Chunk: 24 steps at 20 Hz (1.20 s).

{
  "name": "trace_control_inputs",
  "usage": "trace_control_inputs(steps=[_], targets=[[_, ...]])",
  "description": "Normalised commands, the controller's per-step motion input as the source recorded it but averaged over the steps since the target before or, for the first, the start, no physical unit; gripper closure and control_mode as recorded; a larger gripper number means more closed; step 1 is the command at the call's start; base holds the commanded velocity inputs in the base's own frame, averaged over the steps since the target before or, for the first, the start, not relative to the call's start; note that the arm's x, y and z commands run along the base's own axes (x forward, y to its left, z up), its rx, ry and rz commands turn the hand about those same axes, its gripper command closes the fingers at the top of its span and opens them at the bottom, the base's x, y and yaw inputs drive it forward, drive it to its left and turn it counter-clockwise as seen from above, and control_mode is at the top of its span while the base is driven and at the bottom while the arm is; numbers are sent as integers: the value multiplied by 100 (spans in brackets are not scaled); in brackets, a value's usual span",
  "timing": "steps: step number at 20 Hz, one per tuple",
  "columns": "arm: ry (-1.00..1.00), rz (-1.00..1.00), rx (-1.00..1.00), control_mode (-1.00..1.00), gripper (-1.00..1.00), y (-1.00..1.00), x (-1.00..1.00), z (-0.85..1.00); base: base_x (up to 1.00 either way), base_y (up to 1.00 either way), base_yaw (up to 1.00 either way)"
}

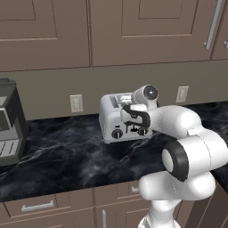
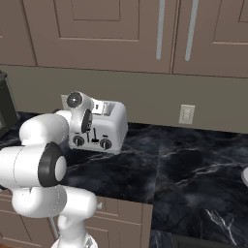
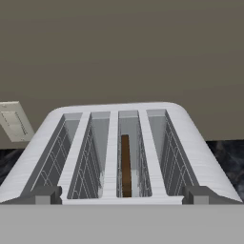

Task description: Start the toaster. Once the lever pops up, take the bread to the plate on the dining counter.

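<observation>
Surface: black marble worktop [image 1: 67,156] with white veins, glossy, above taupe drawers with horizontal silver handles.
Tool: the tool [image 3: 121,198] hangs just over the toaster's front edge, its two dark finger tips [image 3: 45,194] spread wide at 8 and 4 o'clock in the hand view, nothing between them.
Arm: white, rounded, with dark joints; in both base views it covers part of the toaster's front.
Toaster: the toaster [image 2: 109,127] is boxy, silver-grey and brushed, with four wire-lined slots and two round black knobs on its face.
Bread: the bread [image 3: 125,164], a thin dark brown slice, stands upright in the third slot from the left.
Behind: flat taupe wall with a pale outlet plate [image 3: 15,121] at 9 o'clock; panelled cabinet doors [image 1: 147,31] above.
Beside: dark grey boxy appliance [image 1: 10,120] at far 9 o'clock.
Writing: none legible.
</observation>
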Motion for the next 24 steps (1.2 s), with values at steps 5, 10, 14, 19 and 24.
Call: trace_control_inputs(steps=[5, 10, 14, 19, 24], targets=[[0, 0, 0, -100, -100, 0, 0, 0, 0, 0, 0], [0, 0, 0, -100, -100, 0, 0, 0, 0, 0, 0], [0, 0, 0, -100, -100, 0, 0, 0, 0, 0, 0], [0, 0, 0, -100, -100, 0, 0, 0, 0, 0, 0], [0, 0, 0, -100, -100, 0, 0, 0, 0, 0, 0]])
